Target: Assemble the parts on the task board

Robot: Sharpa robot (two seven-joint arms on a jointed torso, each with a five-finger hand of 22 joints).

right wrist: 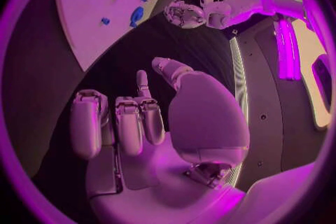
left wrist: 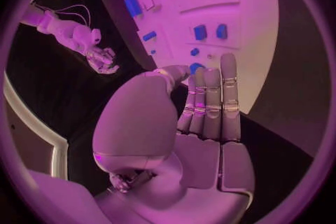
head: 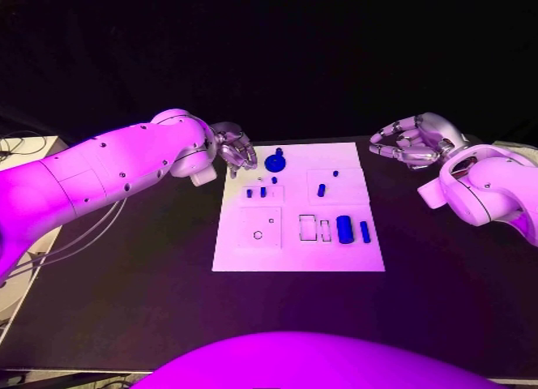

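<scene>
The task board [head: 298, 243] lies mid-tabletop [head: 117, 300], with blue parts [head: 343, 229] spread over it. The left hand [head: 234, 150] hovers at the board's far left corner, just beside a round blue part [head: 275, 163], fingers partly curled, holding nothing. The right hand [head: 415, 139] hangs off the far right corner, well apart from the parts, fingers loosely curled, empty.

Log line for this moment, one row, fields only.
left hand: empty, at task board far-left corner | right hand: empty, fingers curled, off board | parts: on board, none held
</scene>
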